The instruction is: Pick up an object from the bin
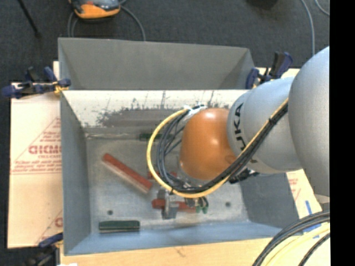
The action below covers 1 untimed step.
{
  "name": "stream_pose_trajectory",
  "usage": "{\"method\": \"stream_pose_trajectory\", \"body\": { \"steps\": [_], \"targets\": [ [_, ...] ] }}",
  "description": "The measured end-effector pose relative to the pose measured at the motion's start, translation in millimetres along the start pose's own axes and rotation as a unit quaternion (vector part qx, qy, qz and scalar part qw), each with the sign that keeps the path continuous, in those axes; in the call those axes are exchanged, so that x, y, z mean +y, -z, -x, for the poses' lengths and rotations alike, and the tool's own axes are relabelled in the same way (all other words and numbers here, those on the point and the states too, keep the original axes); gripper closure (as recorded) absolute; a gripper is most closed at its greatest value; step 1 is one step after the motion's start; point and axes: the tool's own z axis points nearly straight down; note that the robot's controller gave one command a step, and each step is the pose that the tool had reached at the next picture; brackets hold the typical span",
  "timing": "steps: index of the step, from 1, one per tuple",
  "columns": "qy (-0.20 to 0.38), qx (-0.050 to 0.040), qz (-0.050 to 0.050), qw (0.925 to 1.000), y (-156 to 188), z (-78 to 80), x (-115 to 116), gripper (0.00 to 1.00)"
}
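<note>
Scuffed grey metal bin (75, 165), floor speckled. Near front middle, small red piece (159, 204) right at the end effector (169, 208); open or clamped, cannot tell. Just right, a small green bit (203, 206). Left, a long red stick (126, 172) lying slantwise; by the front wall, a flat dark green bar (118, 225).

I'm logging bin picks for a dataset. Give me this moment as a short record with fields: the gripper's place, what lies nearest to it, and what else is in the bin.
container: grey metal bin
gripper: gripper low over the floor, near the front wall, under the arm's orange cover
nearest things: small red piece just to its left in the view; small green piece to its right
other things: long red flat stick lying diagonally on the floor's left half; dark green flat bar alone by the front wall, left
held thing: cannot tell
</note>
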Motion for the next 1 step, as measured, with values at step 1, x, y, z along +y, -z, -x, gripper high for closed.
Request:
{"method": "stream_pose_trajectory", "body": {
  "steps": [1],
  "targets": [
    [-0.049,-0.0018,0.0,0.9988,76.9,3.4,5.6,1.0]
  ]
}}
